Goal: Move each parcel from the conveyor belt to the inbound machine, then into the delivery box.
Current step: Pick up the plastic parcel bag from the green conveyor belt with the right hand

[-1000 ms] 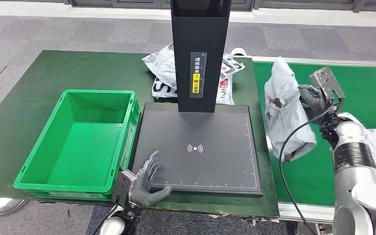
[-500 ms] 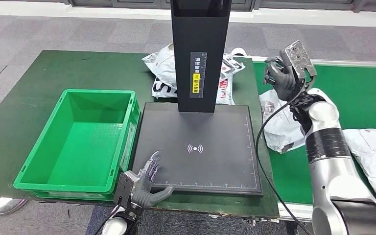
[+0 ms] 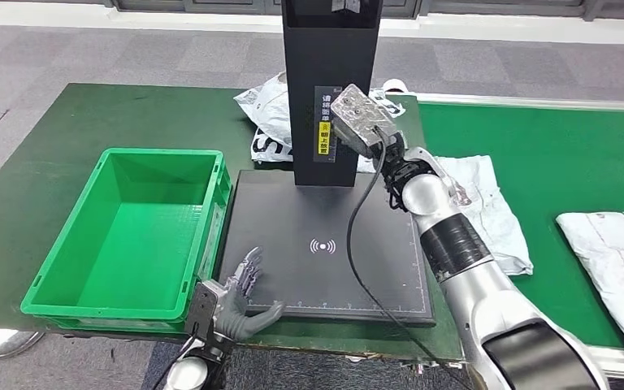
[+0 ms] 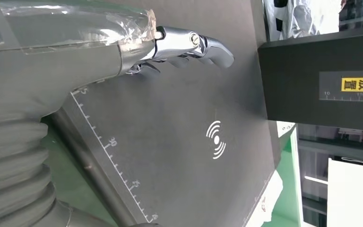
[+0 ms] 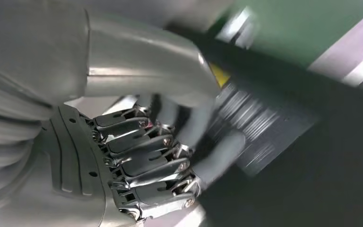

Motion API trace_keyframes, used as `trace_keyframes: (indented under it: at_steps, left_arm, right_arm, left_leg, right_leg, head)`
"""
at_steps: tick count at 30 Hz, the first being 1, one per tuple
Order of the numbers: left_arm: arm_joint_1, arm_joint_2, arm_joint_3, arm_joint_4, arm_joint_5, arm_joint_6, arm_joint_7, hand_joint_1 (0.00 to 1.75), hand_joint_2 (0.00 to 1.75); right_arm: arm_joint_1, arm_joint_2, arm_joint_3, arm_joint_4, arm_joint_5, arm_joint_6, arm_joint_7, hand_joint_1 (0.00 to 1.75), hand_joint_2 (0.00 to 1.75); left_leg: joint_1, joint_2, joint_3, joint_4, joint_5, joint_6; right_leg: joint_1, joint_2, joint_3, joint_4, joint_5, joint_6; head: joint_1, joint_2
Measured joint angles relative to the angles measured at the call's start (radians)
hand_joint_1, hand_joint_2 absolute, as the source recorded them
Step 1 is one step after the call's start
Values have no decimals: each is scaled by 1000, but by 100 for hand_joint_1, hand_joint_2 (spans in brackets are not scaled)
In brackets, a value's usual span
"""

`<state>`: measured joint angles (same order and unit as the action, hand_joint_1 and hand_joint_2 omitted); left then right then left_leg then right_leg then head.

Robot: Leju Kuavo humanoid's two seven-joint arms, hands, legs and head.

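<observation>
A crumpled white parcel [image 3: 487, 213] lies on the green conveyor belt [image 3: 569, 162], just off the right edge of the black scanner plate [image 3: 357, 272] of the inbound machine. My right hand [image 3: 364, 128] is away from it, up against the machine's black column [image 3: 329, 73] and largely hidden under its wrist camera. In the blurred right wrist view that hand [image 5: 144, 163] has its fingers opened out with nothing in them. At the plate's front left corner my left hand [image 3: 242, 299] rests with fingers apart, empty; its fingertips [image 4: 194, 43] hover over the plate [image 4: 170, 142].
An empty green delivery box [image 3: 162, 153] stands left of the plate. Another white parcel [image 3: 266, 122] lies behind the column, and a third [image 3: 617, 260] lies at the right end of the belt. My right arm's black cable [image 3: 357, 244] hangs over the plate.
One second ago my right hand held the parcel above the belt. It has let go, the parcel now lies flat on the belt, and the hand has swung left to the column. Left hand unmoved.
</observation>
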<state>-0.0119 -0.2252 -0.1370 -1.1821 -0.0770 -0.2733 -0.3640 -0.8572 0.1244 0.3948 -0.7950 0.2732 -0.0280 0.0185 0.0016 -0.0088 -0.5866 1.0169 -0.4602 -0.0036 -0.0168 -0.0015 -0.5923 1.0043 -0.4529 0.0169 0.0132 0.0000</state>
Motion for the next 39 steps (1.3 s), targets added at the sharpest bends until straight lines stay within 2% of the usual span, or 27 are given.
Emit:
trace_keyframes:
  at_steps: [3,5,8,13,20,24,29,34,37,39]
  left_arm:
    - [8,-1,7,-13,-7,-6,14,0,175]
    - [11,-2,9,-19,-10,-6,20,0,175]
    - [14,-4,13,-24,-10,-7,24,0,175]
    - [12,-7,14,-21,-10,-23,32,0,175]
    - [-13,-6,14,3,-9,-41,31,0,175]
    - [-28,-6,14,20,-9,-51,29,0,175]
    - [-45,-6,14,41,-8,-55,23,0,175]
    - [-62,-6,14,66,-4,-67,10,0,175]
    - [-79,-5,14,89,-1,-75,-1,0,175]
    - [-89,-3,14,104,0,-83,-9,0,175]
  right_arm:
    - [-30,-31,30,68,200,-122,101,0,175]
    - [-44,-54,39,117,283,-156,125,0,175]
    - [-56,-79,41,170,340,-176,157,0,175]
    - [-61,-146,46,255,481,-200,343,0,175]
    - [-37,-265,46,368,594,-184,447,0,175]
    - [-8,-297,45,400,646,-120,471,0,175]
    - [23,-314,41,418,678,-85,475,0,175]
    - [47,-322,24,442,717,46,471,0,175]
    - [69,-326,-5,460,705,122,426,0,175]
    - [81,-329,-36,470,662,193,342,0,175]
  left_leg:
    - [-1,-1,0,1,0,0]
    - [-1,-3,0,1,0,0]
    - [-2,-2,0,1,0,0]
    - [-1,-6,0,1,0,0]
    - [-2,-7,0,1,0,0]
    - [-2,-6,0,1,0,0]
    - [-1,-5,0,1,0,0]
    - [-1,-5,0,1,0,0]
    - [-2,-5,0,1,0,0]
    - [-2,-4,0,1,0,0]
  right_leg:
    - [-1,-1,1,0,0,0]
    - [-1,-2,2,0,0,0]
    - [-1,-1,1,0,1,0]
    - [0,-7,1,-1,0,-1]
    - [-1,-7,2,-1,0,-1]
    - [-1,-6,1,-1,0,-1]
    - [-1,-5,1,0,0,-1]
    - [-1,-5,1,-1,0,-1]
    - [-1,-5,1,-1,0,-1]
    - [-1,-5,1,-1,0,-1]
  head:
    - [0,0]
    - [0,0]
    - [0,0]
    - [0,0]
    - [0,0]
    - [0,0]
    - [0,0]
    - [0,0]
    - [0,0]
    - [0,0]
